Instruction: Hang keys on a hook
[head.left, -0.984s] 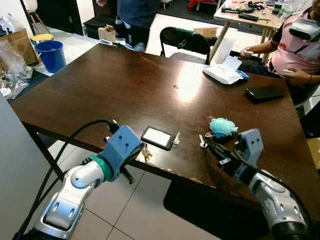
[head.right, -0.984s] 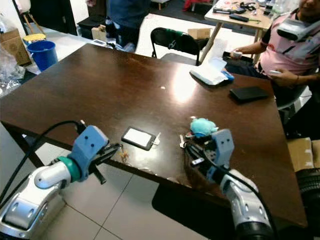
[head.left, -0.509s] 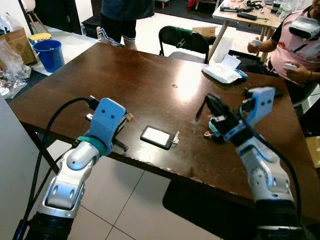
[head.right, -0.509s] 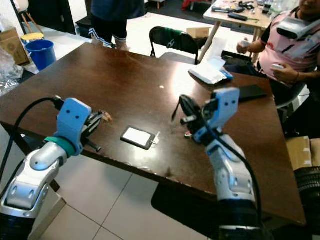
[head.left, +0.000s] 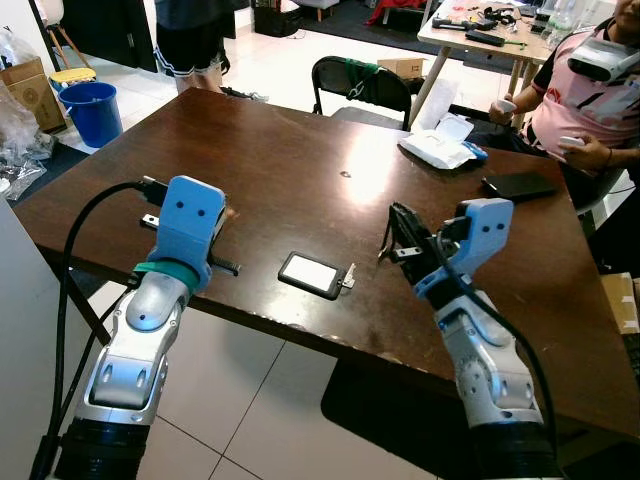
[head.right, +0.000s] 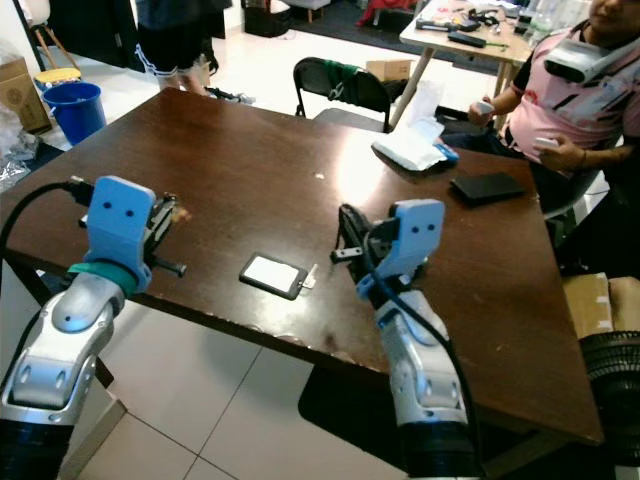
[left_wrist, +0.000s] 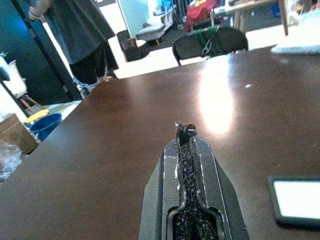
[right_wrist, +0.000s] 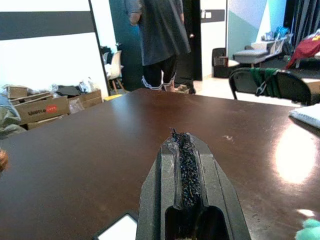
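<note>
Both tools (head.left: 222, 212) (head.left: 397, 222) above table (head.left: 300, 170) edge.

Bright even indoor light, strong white glare patch on dark table (head.left: 385, 160), head views sharp, wrist views soft, near fingers (left_wrist: 189, 200) blurred

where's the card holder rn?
Card holder lies flat near the table's front edge, between the left gripper and right gripper.
</note>
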